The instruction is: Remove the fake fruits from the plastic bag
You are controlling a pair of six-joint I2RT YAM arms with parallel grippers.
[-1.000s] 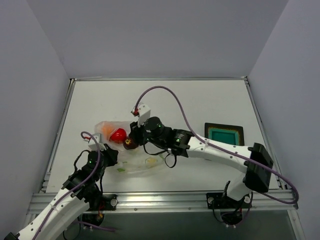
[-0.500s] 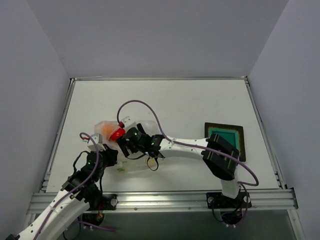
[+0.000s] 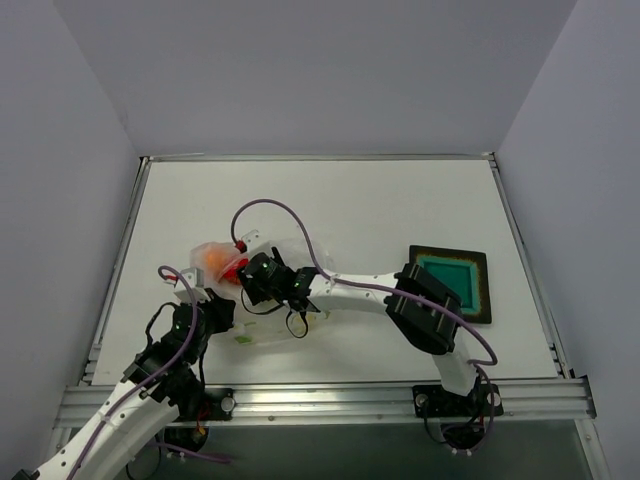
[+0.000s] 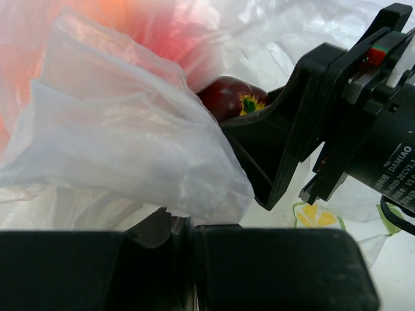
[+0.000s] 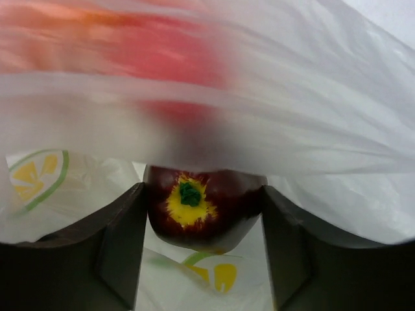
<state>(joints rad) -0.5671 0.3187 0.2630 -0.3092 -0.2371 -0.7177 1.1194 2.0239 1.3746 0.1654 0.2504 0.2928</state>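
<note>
1. The dark maroon fruit (image 5: 194, 217) is gripped side to side by the right gripper (image 5: 202, 192). Both finger faces are pressed right up against it, and its green nub and yellow ring are pointed at the wrist camera.
2. That gripper is shoved into the mouth of the plastic bag (image 4: 117, 142), with the crinkly film draped over the top of the fruit and the fingers.
3. The left gripper (image 4: 189, 236) is clenched tight, and a fold of the bag's near edge is pinched between its fingers, just beside the right gripper's black finger.
4. Just past the maroon one, the red fruit (image 3: 234, 267) is seen through the film, inside the bag.
5. An orange fruit (image 3: 211, 262) is made out next to the red one at the bag's far-left end. It shows only as a blur, so how many orange ones are in there can't be told.
6. The bag is spread on the white table (image 3: 380, 200), left of centre, with yellow-and-green flower prints on it.
7. A black tray (image 3: 447, 251) with a teal centre is parked off to the right, well apart from the bag.
</note>
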